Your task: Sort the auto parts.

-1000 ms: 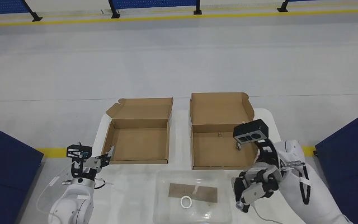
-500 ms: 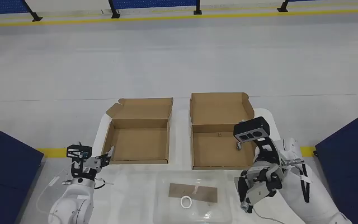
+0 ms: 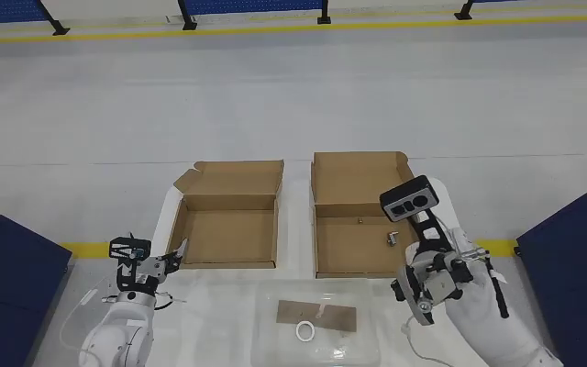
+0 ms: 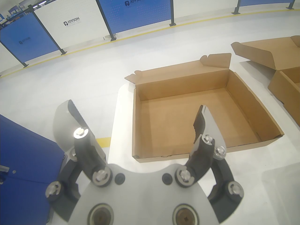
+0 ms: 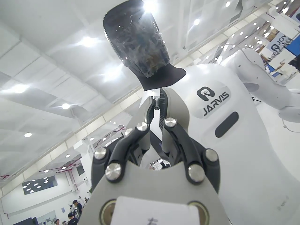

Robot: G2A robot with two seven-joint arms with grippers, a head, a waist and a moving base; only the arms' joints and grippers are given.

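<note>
Cardboard forms two open boxes on the white table (image 3: 295, 275): the left box (image 3: 229, 234) at 10 o'clock and the right box (image 3: 353, 246) at 2 o'clock. A small metal part (image 3: 392, 237) lies inside the right box, near its 3 o'clock wall. At 6 o'clock stands a clear plastic tray (image 3: 271, 312) holding a white ring (image 3: 304, 331) and a flat brown card piece (image 3: 316, 315). The left gripper (image 4: 136, 106) hangs released, fingers spread wide, at 8 o'clock from the left box, just off its corner. The right gripper (image 5: 157, 97), at 4 o'clock on the table and tilted upward, is clenched on a small threaded screw (image 5: 156, 104).
</note>
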